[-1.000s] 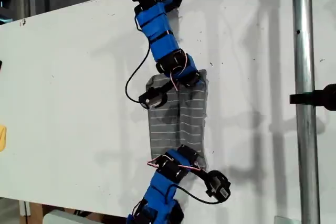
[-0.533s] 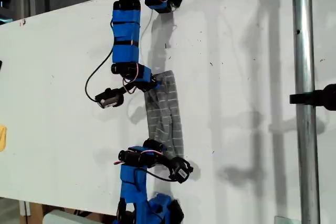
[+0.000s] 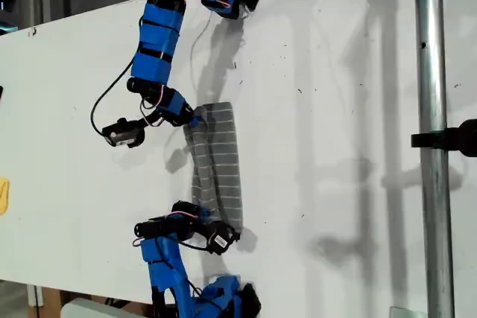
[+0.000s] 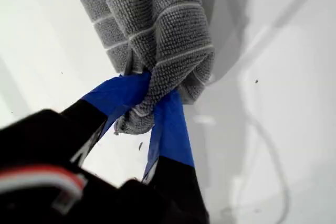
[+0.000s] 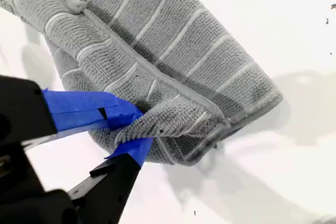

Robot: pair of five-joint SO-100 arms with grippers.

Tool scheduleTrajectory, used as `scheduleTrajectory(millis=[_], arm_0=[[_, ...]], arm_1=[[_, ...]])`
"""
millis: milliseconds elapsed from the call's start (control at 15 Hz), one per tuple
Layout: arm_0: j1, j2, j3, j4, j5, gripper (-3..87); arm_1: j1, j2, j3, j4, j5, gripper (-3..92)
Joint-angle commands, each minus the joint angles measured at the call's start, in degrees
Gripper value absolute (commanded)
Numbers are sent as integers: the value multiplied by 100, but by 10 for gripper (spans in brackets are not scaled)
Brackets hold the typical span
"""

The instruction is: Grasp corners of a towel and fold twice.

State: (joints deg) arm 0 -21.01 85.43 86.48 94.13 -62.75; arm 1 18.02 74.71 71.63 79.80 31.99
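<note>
The grey towel (image 3: 218,156) with thin white stripes lies folded into a narrow strip on the white table (image 3: 335,109), in the middle of the exterior view. One blue arm (image 3: 155,44) holds its upper end and another blue arm (image 3: 165,257) holds its lower end. The wrist views do not show which arm is which. My first gripper (image 4: 153,96) is shut on a bunched corner of the towel (image 4: 157,24). My second gripper (image 5: 137,128) is shut on a hemmed corner lying over the folded layers of the towel (image 5: 173,40).
A metal pole (image 3: 431,139) with a black clamp (image 3: 451,138) runs down the exterior view's right side. A yellow object (image 3: 4,195) shows at the exterior view's left edge. The table's edge slants across the exterior view's upper left.
Both arms have swung toward the exterior view's left with the towel's edge held. The towel has gone from a wide rectangle to a narrow strip further left.
</note>
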Motion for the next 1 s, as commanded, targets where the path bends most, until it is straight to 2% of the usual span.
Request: scheduleTrajectory(millis=[0,267,533,733,867,933], arm_0=[[193,334,202,-141,-167,-28],[729,352,809,-580,-773,-27],[773,105,1441,-1213,-1125,-27],[686,-70,1468,-1230,-1081,-7],[729,-26,1441,-993,-1020,148],[729,-26,1441,-835,-1046,235]], arm_1=[[-308,448,176,-97,167,-3],[-844,413,738,-97,589,-3],[-800,229,1292,-510,738,-3],[-606,123,1521,-624,738,2],[-598,62,1556,-545,738,157],[-545,9,1591,-510,756,195]])
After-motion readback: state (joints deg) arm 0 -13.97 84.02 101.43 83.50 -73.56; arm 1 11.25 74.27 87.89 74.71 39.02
